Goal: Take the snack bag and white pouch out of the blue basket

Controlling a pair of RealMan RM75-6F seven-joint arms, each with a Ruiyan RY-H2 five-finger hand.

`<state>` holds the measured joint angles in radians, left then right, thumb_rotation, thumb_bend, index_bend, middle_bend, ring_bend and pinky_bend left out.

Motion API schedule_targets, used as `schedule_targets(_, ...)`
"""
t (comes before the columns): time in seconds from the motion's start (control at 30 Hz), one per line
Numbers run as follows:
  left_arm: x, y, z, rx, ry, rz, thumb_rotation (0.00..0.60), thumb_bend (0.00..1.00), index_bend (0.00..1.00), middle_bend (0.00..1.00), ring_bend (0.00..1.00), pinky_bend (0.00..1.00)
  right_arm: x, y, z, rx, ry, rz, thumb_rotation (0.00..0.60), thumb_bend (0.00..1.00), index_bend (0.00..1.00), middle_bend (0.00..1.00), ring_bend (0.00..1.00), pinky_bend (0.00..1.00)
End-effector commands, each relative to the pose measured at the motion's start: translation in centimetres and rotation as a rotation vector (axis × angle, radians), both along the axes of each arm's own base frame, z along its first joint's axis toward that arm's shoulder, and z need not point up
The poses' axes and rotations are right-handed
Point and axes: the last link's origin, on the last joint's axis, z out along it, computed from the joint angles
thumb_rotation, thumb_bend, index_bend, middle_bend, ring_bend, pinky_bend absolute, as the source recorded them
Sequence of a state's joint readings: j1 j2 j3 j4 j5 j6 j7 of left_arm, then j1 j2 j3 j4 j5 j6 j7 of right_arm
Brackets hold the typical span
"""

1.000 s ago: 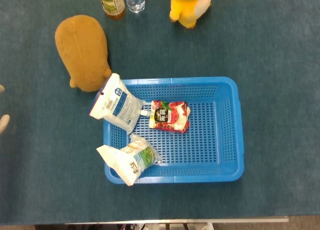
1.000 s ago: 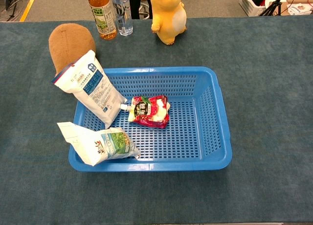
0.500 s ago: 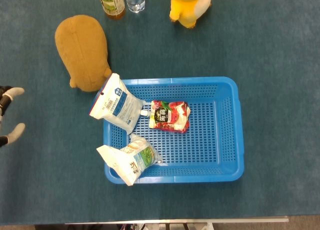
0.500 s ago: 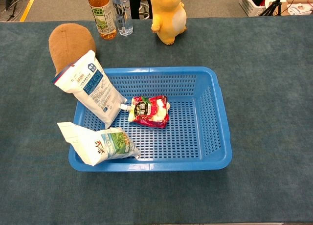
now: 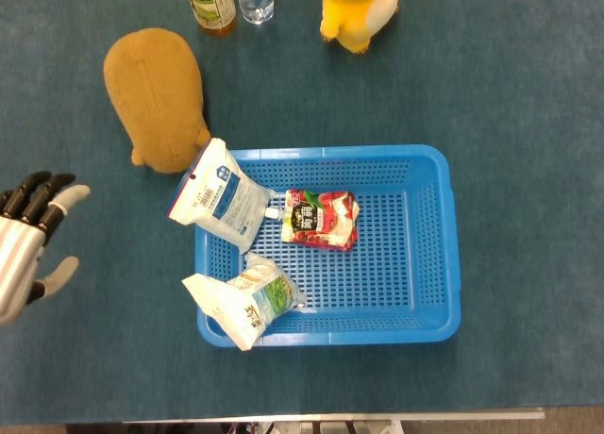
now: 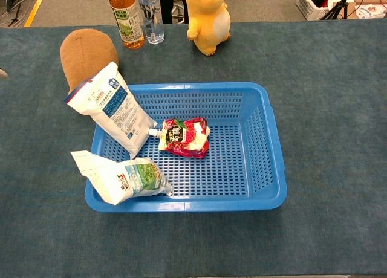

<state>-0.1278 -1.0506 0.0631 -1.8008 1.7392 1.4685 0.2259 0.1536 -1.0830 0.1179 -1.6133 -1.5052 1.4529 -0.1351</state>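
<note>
Blue basket sits centre frame on the teal counter, long side left to right.

White pouch, blue label and barcode, leans over the basket's upper-left corner; top end outside above the rim, lower end inside. In the chest view the pouch stands tilted against the left wall.

Snack bag, white with green print, lies across the lower-left corner, one end hanging over the rim onto the counter side, the other end inside. Chest view shows the same bag draped over the front-left rim.

Red pouch lies flat on the basket floor, centre-left, its white cap touching or just beside the white pouch's lower side; cannot tell which.

Left robot hand at the left edge of the head view, mid height, above the counter, well apart from the basket. Fingers spread wide, thumb out, holding nothing. Chest view catches only a pale sliver at its left edge. Right robot hand not seen in either view.

Surroundings: brown plush upper left, its lower end just beside the top of the white pouch, between the left robot hand's side and the pouch's upper end. Tea bottle and clear bottle at top edge, side by side. Yellow toy top centre, upright. All three well apart from the basket.
</note>
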Motion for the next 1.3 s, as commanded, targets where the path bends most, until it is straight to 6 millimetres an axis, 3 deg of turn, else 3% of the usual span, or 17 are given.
schedule_targets(0.03, 0.5, -0.6, -0.3, -0.016, 0.0, -0.004, 0.6, 0.2, 0.2, 0.19, 0.16, 0.35, -0.2, 0.1, 0.1, -0.001, -0.002, -0.002, 0.6, 0.08, 0.25, 0.32, 0.28, 0.46)
schedule_targets(0.57, 2.0, -3.2, -3.3, -0.136, -0.065, -0.017, 0.6, 0.2, 0.2, 0.18, 0.16, 0.35, -0.5, 0.8, 0.2, -0.007, -0.008, -0.006, 0.6, 0.08, 0.25, 0.32, 0.28, 0.46)
schedule_targets(1.3, 2.9, -3.6, -5.1, -0.195, -0.09, 0.013, 0.6, 0.2, 0.2, 0.17, 0.16, 0.34, -0.9, 1.5, 1.3, -0.031, -0.013, -0.003, 0.6, 0.08, 0.25, 0.32, 0.28, 0.46)
